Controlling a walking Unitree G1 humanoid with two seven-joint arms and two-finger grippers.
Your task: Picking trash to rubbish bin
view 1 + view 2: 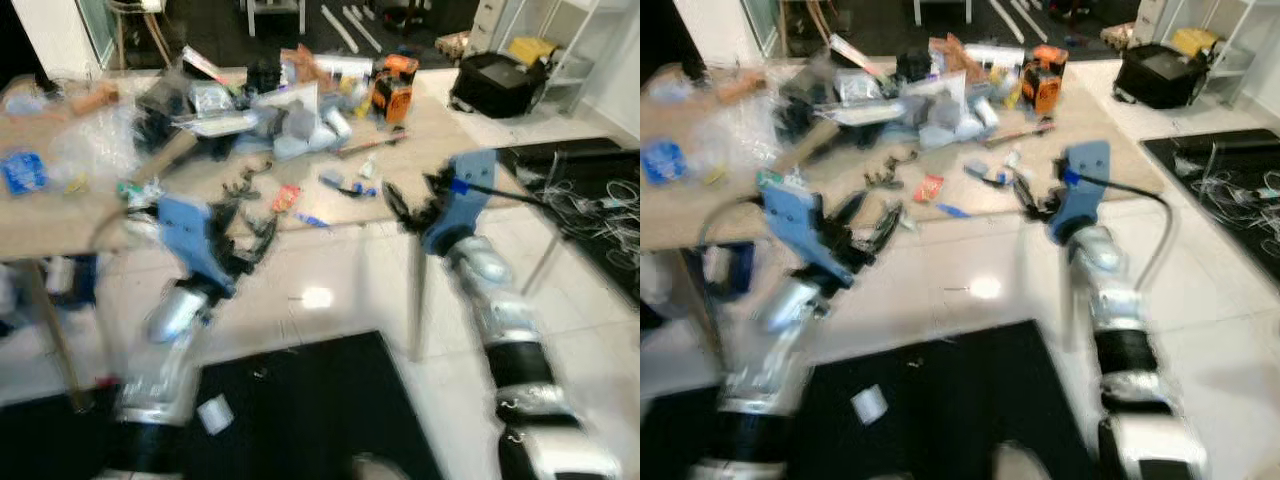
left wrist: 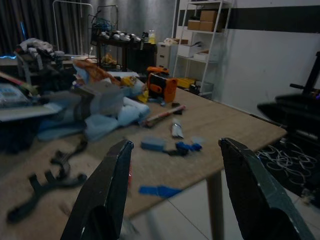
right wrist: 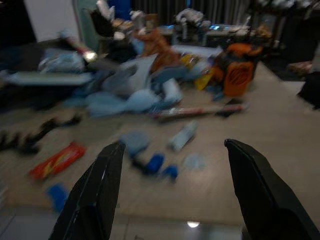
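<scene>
A cluttered wooden table [image 1: 60, 225] stands before me. Near its front edge lie small scraps: a red wrapper [image 1: 286, 197], a blue scrap [image 1: 311, 219], blue bits [image 1: 345, 185] and a small white tube [image 1: 367, 168]. My left gripper [image 1: 245, 240] hovers open just off the front edge, left of the red wrapper. My right gripper [image 1: 410, 205] is open at the table's right front, close to the blue bits. The right wrist view looks between its fingers at the blue bits [image 3: 155, 163] and tube [image 3: 182, 136]. Nothing is held. The head views are blurred.
A heap of pale blue plastic [image 1: 300, 125], black plastic parts [image 1: 245, 185] and an orange tool [image 1: 393, 88] crowd the table's middle and back. A black mat [image 1: 300, 410] with a white crumpled scrap [image 1: 214, 413] lies below. A black bag [image 1: 497, 82] and tangled wires [image 1: 590, 200] are to the right.
</scene>
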